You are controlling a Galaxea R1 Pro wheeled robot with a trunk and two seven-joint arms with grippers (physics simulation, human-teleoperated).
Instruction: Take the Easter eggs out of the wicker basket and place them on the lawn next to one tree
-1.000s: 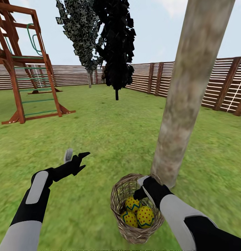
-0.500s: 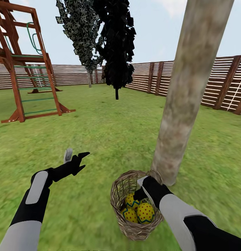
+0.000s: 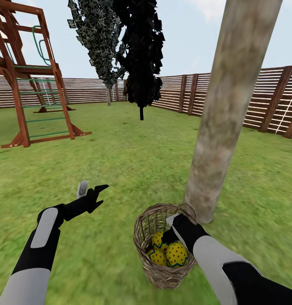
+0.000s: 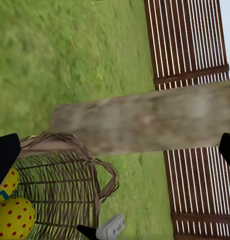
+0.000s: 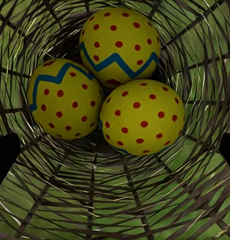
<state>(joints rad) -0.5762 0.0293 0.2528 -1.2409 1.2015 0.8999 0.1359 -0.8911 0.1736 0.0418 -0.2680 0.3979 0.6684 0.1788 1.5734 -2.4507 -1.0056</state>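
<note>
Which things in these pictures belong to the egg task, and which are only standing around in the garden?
Belong to the job:
- three Easter eggs, all inside the wicker basket
- tree right beside the basket
- lawn
- right gripper, reaching into the basket

Only standing around:
- wooden play set
- slat fence
- two dark trees

Nothing here can be read. The Easter eggs [image 5: 120, 42] carry only red dots and a blue-green zigzag band, no letters or numbers. The fence [image 3: 264, 99], the play set [image 3: 31, 84] and the tree [image 3: 230, 106] trunk bear no sign, label or brand either.
</note>
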